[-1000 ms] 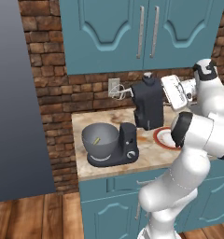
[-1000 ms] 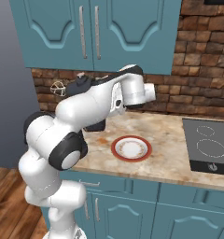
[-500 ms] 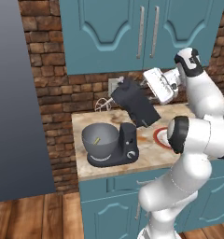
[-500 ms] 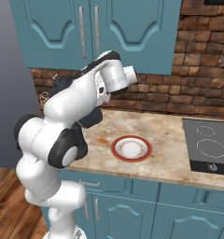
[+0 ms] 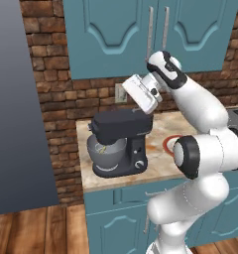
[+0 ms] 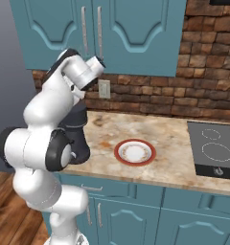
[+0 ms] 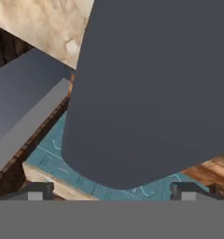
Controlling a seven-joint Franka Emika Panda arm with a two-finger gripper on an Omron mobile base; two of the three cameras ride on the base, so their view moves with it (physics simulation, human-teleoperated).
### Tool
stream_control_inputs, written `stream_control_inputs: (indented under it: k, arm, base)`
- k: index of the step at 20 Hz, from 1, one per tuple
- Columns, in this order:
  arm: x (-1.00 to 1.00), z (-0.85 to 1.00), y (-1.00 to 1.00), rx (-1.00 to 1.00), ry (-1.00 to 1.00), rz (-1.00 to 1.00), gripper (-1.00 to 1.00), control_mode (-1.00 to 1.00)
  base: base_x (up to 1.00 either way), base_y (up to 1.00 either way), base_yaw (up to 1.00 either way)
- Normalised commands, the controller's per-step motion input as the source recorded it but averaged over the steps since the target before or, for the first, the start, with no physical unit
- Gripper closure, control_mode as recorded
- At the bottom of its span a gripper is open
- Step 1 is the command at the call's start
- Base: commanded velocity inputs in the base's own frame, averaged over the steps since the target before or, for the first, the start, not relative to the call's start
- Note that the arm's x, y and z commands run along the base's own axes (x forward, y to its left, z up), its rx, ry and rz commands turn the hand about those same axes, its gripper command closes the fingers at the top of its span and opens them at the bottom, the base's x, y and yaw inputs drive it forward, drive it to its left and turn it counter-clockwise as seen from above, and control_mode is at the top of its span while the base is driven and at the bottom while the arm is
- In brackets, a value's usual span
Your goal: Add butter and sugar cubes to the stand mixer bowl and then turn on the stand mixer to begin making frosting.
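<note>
Hand view: gripper (image 7: 111,190) at bottom edge, tips spread wide, nothing between them; dark mixer (image 7: 156,84) head fills the centre and right, counter (image 7: 44,23) upper left. Left base view: mixer (image 5: 122,141) centre-left on counter (image 5: 160,166), head down over bowl (image 5: 107,153); white hand just above the head's right end. Red-rimmed plate (image 5: 168,144) to the right, partly behind the arm. Brick wall (image 5: 56,94) and teal cabinets (image 5: 111,34) behind.

My gripper (image 7: 109,191) looks down on the mixer (image 7: 156,88), cut off by the top and right edges; below it, its head hides most of the bowl (image 5: 107,150); my arm blocks the mixer's left part from the right.
</note>
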Motion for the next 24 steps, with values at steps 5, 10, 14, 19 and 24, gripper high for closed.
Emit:
stream_control_inputs:
  k: [5, 10, 14, 19, 24]
  arm:
    - [0.00, -0.70, 0.96, -0.33, 0.00, 0.00, -1.00, -1.00]
    - [-0.13, -0.94, 0.89, -0.42, 0.00, 0.00, -1.00, -1.00]
    - [-0.22, -1.00, 0.69, -0.47, 0.00, -0.03, -1.00, -1.00]
    - [-0.67, -0.82, 0.25, -0.34, -0.03, -0.01, -1.00, -1.00]
    - [-1.00, -0.01, -0.35, -0.01, -0.22, 0.00, -1.00, -1.00]
  base:
    - [0.00, 0.00, 0.00]
    - [0.00, 0.00, 0.00]
    - [0.00, 0.00, 0.00]
    - [0.00, 0.00, 0.00]
    - [0.00, 0.00, 0.00]
